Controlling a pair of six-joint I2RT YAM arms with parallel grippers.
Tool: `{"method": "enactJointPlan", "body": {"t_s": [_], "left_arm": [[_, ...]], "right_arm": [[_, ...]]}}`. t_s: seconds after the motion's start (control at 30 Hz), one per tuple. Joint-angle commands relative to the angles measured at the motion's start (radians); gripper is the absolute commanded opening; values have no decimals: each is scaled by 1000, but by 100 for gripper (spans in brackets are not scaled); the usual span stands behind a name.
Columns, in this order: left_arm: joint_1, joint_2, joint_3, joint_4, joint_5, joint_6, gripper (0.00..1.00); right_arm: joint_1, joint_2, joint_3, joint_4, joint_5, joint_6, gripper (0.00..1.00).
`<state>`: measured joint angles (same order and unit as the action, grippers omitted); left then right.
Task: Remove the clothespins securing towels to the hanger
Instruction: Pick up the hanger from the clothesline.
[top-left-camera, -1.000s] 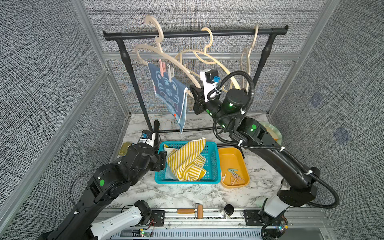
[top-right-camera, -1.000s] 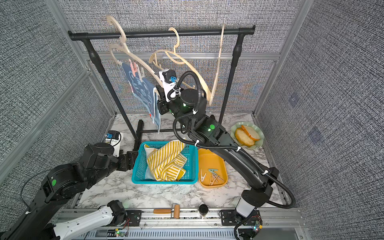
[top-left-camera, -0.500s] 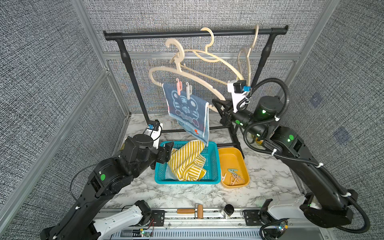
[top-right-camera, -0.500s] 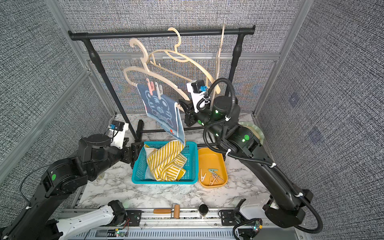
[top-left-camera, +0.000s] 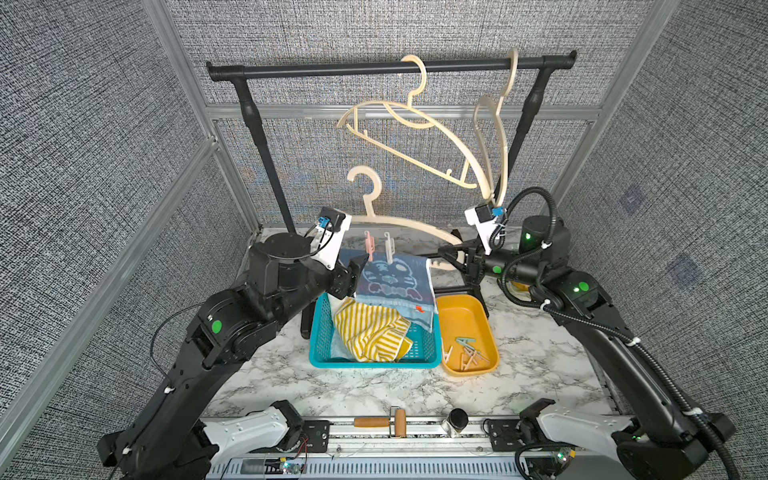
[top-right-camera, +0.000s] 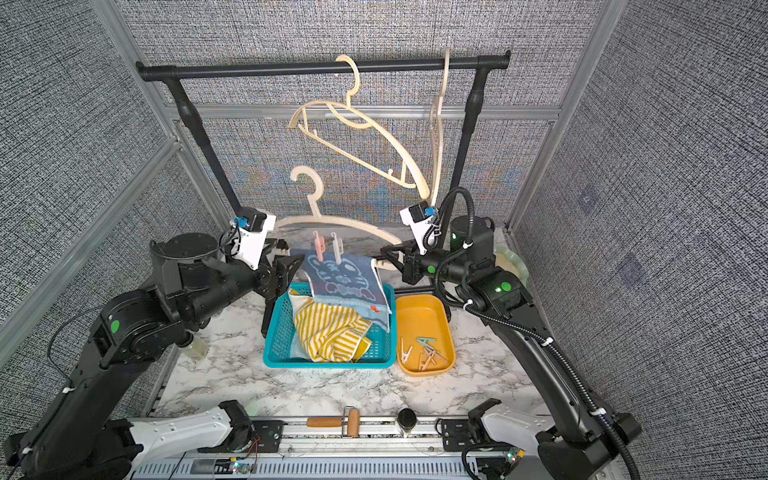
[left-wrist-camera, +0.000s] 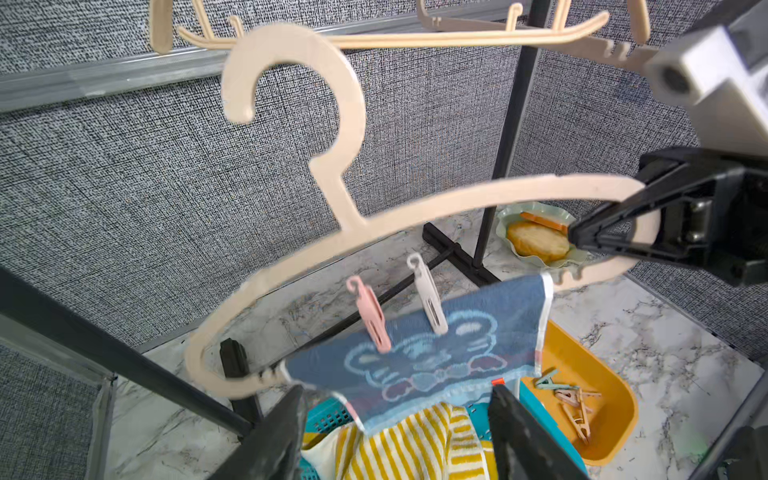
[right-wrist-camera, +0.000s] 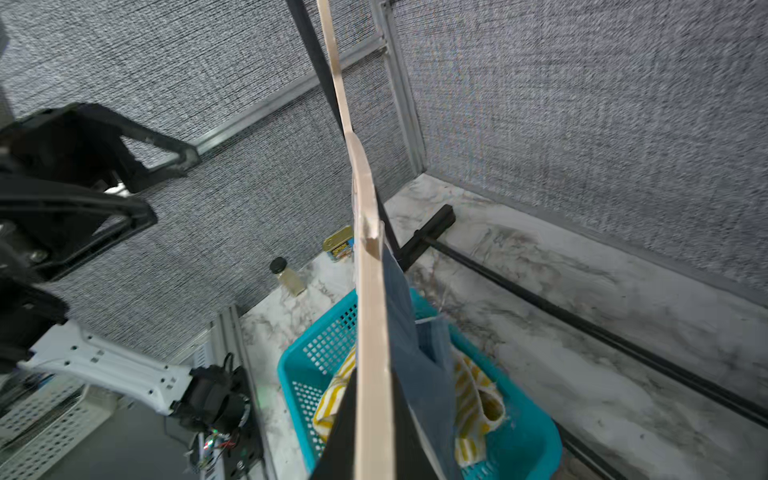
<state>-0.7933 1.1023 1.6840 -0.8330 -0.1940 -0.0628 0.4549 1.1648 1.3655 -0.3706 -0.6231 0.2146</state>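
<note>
Two clothespins hold the dark blue towel (left-wrist-camera: 457, 345) on a beige hanger (left-wrist-camera: 457, 199) that is off the black rail (top-left-camera: 332, 70) and carried low over the table. At the left, the left gripper (left-wrist-camera: 397, 390) has its jaws spread apart and holds nothing. It sits just beside the towel's left edge, and whether it touches the cloth cannot be told. The pink clothespin (left-wrist-camera: 370, 311) and, to its right, the white clothespin (left-wrist-camera: 428, 299) stand upright on the hanger's lower bar, both clipped over the towel's top edge. Under the towel is a teal basket (top-left-camera: 320, 328) with the yellow-and-white striped towel (top-left-camera: 370, 332) crumpled inside. Just beside the basket on the right, an orange tray (top-left-camera: 461, 311) holds several loose clothespins (top-left-camera: 465, 353). Further right, the right gripper (top-right-camera: 388, 255) has its jaws pressed together on the hanger's right end, keeping it roughly level. Two empty hangers (top-left-camera: 415, 141) dangle from the rail above, and behind the right arm is a pale green plate (left-wrist-camera: 505, 216) with bread on it
</note>
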Motion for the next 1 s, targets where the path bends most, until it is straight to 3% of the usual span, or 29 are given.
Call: {"method": "enactJointPlan", "body": {"t_s": [0.0,0.1,0.37,0.73,0.83,0.97], "left_arm": [[78,17,7,58,136,21,70],[187,33,5,99,247,10,71],[346,113,-17,220,495,-3,72],[400,129,-100,351,689,9,66],[402,133,-111,357,689,11,59],[408,136,-139,376,693,-2,28]], "right_arm": [[-35,-12,-41,141,-223,70,0],[-56,-25,-72,164,-291,76,0],[-82,-27,-114,254,-415,127,0],[-100,13,-170,377,-480,194,0],[-102,25,-169,377,-486,190,0],[-101,38,-172,382,-486,197,0]]}}
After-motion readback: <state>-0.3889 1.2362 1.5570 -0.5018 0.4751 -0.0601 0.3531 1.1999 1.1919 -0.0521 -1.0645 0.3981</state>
